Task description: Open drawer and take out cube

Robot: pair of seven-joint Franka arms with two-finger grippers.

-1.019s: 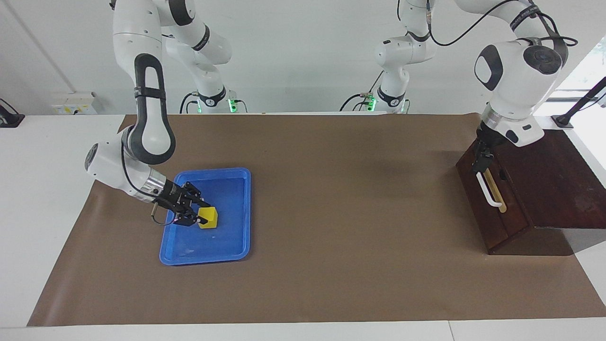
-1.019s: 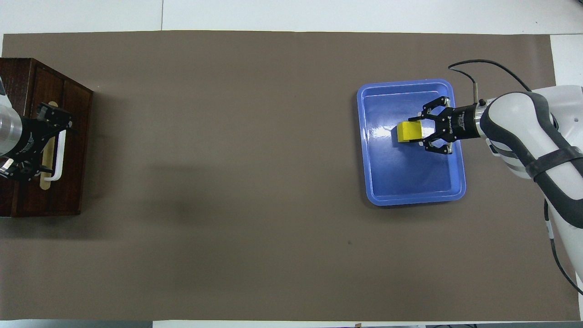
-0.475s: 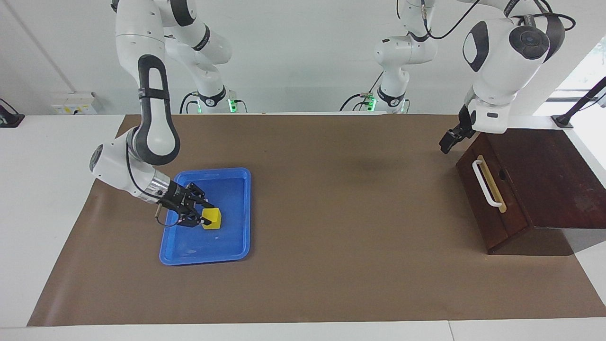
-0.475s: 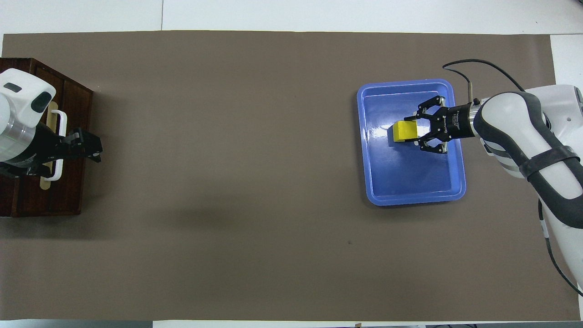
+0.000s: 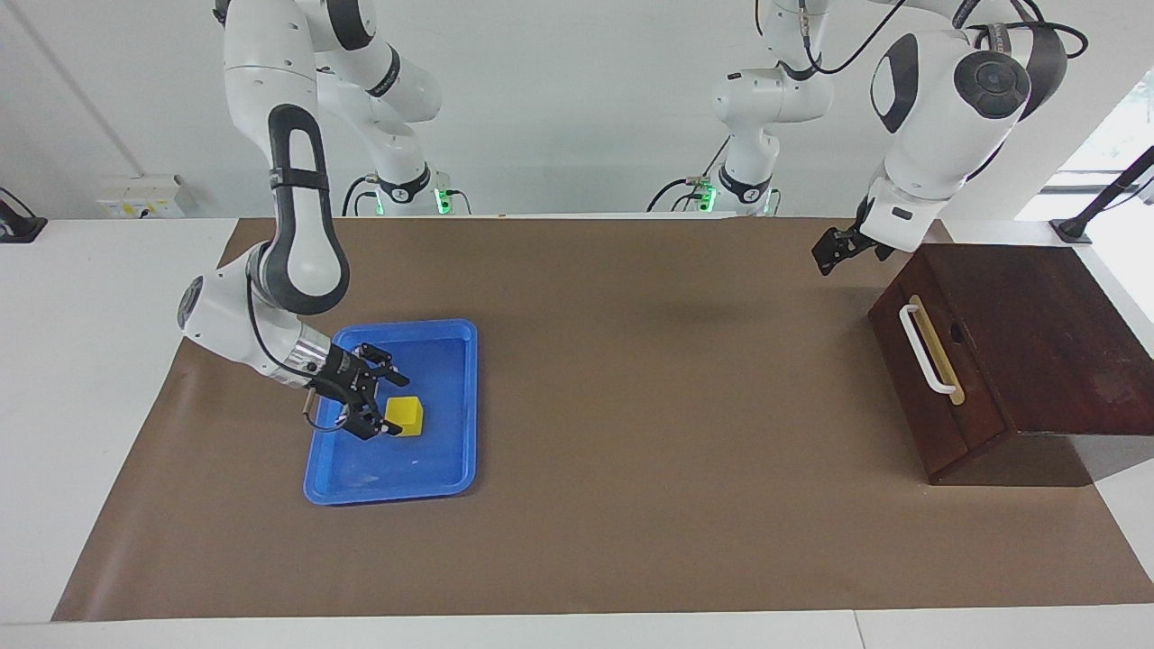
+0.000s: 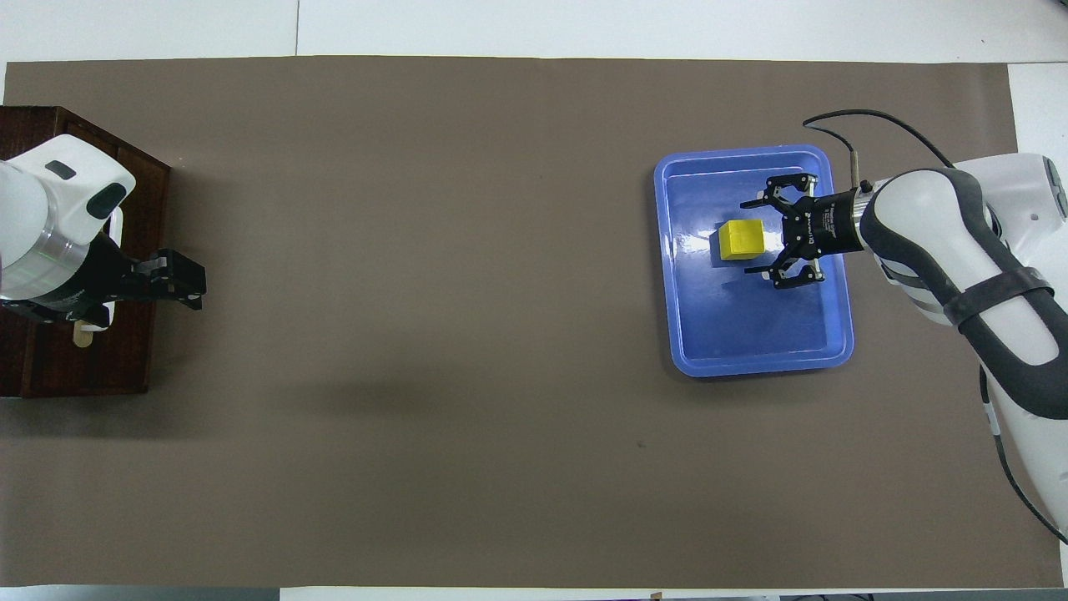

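Note:
The yellow cube (image 5: 405, 415) rests in the blue tray (image 5: 451, 469) toward the right arm's end of the table; it also shows in the overhead view (image 6: 742, 239). My right gripper (image 5: 397, 407) is low in the tray, open, its fingers on either side of the cube and apart from it, as the overhead view (image 6: 755, 236) also shows. The dark brown drawer (image 5: 942, 397) is shut, its white handle (image 5: 927, 350) free. My left gripper (image 5: 826, 251) hangs in the air over the brown mat beside the drawer, off the handle; the overhead view (image 6: 185, 282) shows it too.
A brown mat (image 5: 649, 433) covers the table between the tray and the drawer. In the overhead view the left arm hides most of the drawer's (image 6: 125, 359) handle.
My right gripper has opened and let go of the cube, which now rests in the tray. My left gripper has left the drawer's handle, risen and moved away over the mat.

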